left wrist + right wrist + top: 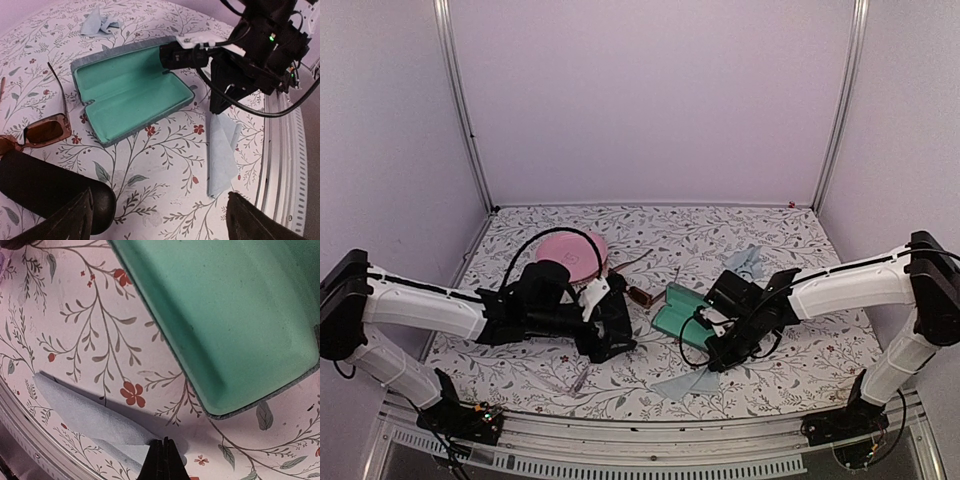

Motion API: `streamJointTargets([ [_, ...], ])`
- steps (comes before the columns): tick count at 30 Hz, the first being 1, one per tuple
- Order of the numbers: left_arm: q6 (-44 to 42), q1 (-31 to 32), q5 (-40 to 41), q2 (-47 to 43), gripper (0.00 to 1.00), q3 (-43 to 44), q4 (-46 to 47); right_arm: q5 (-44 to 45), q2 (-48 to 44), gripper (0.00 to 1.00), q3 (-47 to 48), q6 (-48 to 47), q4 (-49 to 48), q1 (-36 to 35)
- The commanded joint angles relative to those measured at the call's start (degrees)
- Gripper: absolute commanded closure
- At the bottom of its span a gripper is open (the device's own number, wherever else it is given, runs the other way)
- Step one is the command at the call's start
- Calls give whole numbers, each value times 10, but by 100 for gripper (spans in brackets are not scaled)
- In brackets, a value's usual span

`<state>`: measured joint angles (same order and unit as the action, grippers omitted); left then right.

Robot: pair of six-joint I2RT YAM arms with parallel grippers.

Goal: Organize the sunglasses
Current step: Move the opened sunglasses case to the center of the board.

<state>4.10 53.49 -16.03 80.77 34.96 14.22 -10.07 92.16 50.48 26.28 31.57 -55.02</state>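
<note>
The brown sunglasses [45, 131] lie lens-down on the floral tabletop [150, 167], just left of the open case [125, 100] and apart from it, with both thin arms unfolded and pointing away towards the far side. Their near edge sits close to the black case [50, 185], which lies under the left wrist camera; whether the two touch cannot be told. The open case is grey-blue outside and teal inside, both halves spread flat with nothing in them. The left pincer [160, 217] hangs low over the tabletop between the black case and a pale blue cloth [222, 150], released, its two fingers [77, 215] spread wide and gripping nothing. The right pincer [162, 460] is clenched, its fingertips pressed together and pointed down at the far end of that cloth, just beside the near right corner of the open case. The tips meet the cloth's edge, but whether they actually pinch the fabric cannot be told. A second, crumpled blue cloth [100, 22] lies well beyond the case. In the top view a pink rounded object [570, 255] rests behind the left arm. The pale pair of glasses cannot be picked out with certainty in any view.
</note>
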Motion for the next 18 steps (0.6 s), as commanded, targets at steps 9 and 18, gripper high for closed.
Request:
streamJointTargets([
  [9, -16, 94, 42, 94, 7, 47, 0, 4, 13, 92, 15, -7, -10, 26],
  [18, -46, 163, 80, 167, 14, 95, 19, -31, -49, 76, -31, 11, -40, 41],
])
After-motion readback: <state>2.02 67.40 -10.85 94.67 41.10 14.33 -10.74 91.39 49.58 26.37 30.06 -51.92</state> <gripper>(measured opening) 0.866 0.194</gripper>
